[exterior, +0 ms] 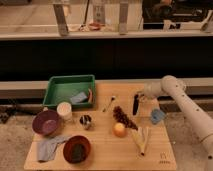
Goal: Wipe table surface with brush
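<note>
A: Where's the brush?
B: Hanging upright from the pincer, clamped by its top, over the desk right of centre, near the pinecone.
A: Which step?
B: Held, seemingly not wiping yet. Next, lower the tip onto bare wood and sweep.

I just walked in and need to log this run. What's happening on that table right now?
A white robot arm reaches in from the right, with its gripper over the right part of the light-wood table surface. A slim black brush hangs down from the gripper, its lower end at or just above the wood. The green tray, white cup, purple bowl, red bowl, grey cloth, orange ball and pale yellow strips sit around the table.
</note>
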{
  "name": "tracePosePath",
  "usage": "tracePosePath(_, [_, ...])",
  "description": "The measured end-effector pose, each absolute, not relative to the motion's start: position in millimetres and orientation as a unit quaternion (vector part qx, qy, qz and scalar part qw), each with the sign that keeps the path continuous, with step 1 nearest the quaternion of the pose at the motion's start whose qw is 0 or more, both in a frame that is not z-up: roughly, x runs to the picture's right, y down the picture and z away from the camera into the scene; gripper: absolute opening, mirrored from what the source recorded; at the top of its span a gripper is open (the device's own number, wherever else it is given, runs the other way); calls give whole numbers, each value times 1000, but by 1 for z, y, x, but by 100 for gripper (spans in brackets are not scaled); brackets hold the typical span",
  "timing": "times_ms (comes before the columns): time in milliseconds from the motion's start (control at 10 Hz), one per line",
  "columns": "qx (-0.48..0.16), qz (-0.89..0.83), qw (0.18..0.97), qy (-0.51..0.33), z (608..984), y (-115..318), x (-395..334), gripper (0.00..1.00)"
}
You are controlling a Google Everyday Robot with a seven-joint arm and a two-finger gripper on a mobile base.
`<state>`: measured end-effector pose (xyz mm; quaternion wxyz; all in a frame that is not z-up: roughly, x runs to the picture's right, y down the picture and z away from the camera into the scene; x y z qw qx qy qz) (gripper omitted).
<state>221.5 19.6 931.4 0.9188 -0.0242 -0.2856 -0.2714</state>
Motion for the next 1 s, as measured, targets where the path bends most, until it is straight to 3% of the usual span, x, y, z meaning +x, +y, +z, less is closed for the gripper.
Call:
tracePosePath(400, [-28,-297,900,-317,942,14,179,0])
tracePosePath(1000, [-34,-320,876,-359,908,73,150,0])
